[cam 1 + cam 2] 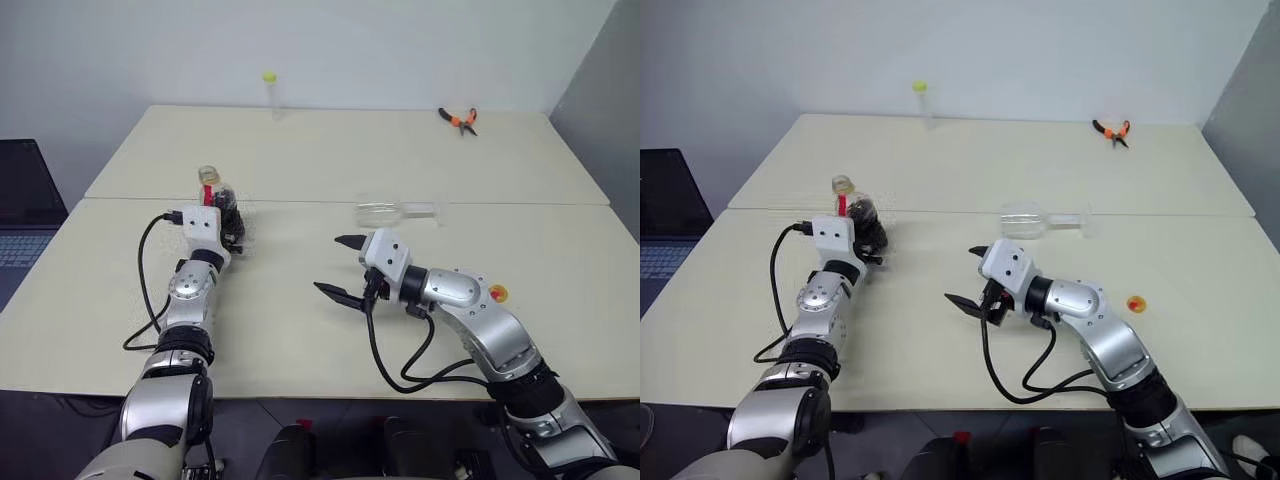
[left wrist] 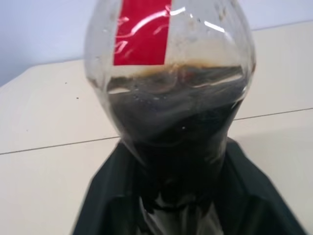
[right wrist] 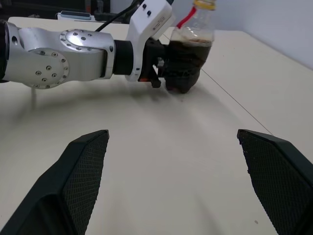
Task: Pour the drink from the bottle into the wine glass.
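Observation:
The bottle [image 1: 222,200] stands on the table's left side, clear, with a red label and a yellow ring at its top. The dark drink [image 2: 171,132] fills its lower half. My left gripper [image 1: 232,224] sits around the bottle's lower body, which hides how the jaws stand. The wine glass [image 1: 385,211] lies on its side near the table's middle and looks empty. My right gripper [image 1: 328,263] hangs open a little above the table, in front of the glass and to the right of the bottle, with nothing between its fingers [image 3: 83,166].
A small orange round piece [image 1: 497,293] lies on the table by my right forearm. Orange-handled pliers [image 1: 460,119] rest at the back right, and a slim clear tube with a yellow-green cap [image 1: 270,92] stands at the back. A laptop [image 1: 20,215] sits off the left edge.

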